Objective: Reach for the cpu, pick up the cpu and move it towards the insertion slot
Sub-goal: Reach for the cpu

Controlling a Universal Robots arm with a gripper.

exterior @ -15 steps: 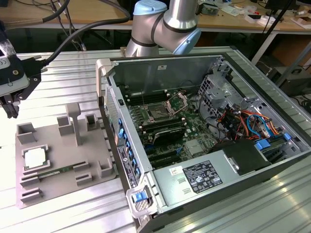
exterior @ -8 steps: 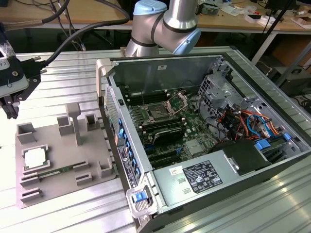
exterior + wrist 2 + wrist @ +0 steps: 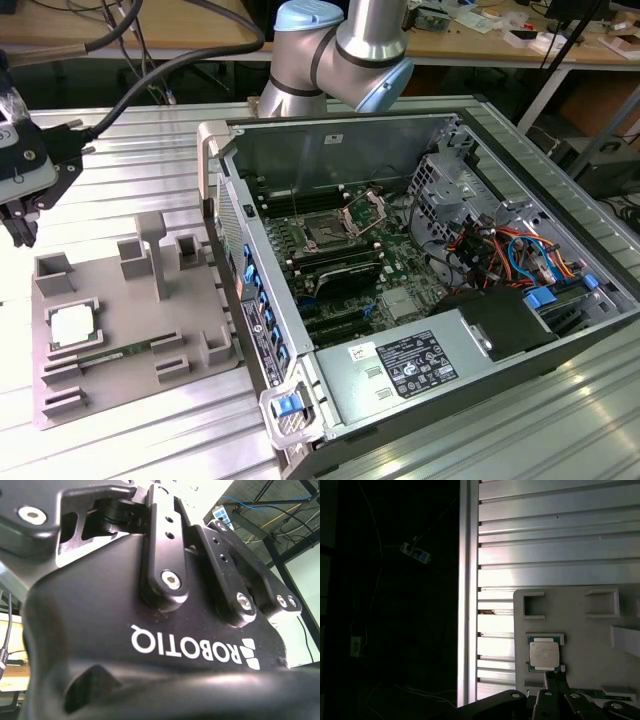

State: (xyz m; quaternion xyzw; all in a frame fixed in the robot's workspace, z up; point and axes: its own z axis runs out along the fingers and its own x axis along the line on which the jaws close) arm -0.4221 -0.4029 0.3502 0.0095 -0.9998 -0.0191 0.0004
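The cpu (image 3: 74, 325) is a small square chip with a silvery top, lying in a framed pocket of the grey tray (image 3: 130, 355) at the exterior view's left. The first wrist view shows the cpu (image 3: 543, 654) in that same pocket, just beyond the gripper's black linkage. My gripper (image 3: 18, 205) hangs at the exterior view's far left edge, above and behind the tray, apart from the chip and holding nothing that I can see. The insertion slot (image 3: 327, 235) is a dark square socket with its metal bracket raised, on the green board inside the open computer case.
The open computer case (image 3: 420, 290) fills the exterior view's middle and right, with cables, a power supply and drive cages inside. The tray carries several upright grey posts (image 3: 152, 255) and frames. All of it rests on a ribbed aluminium table (image 3: 140, 160). The arm's base (image 3: 340, 50) stands behind the case.
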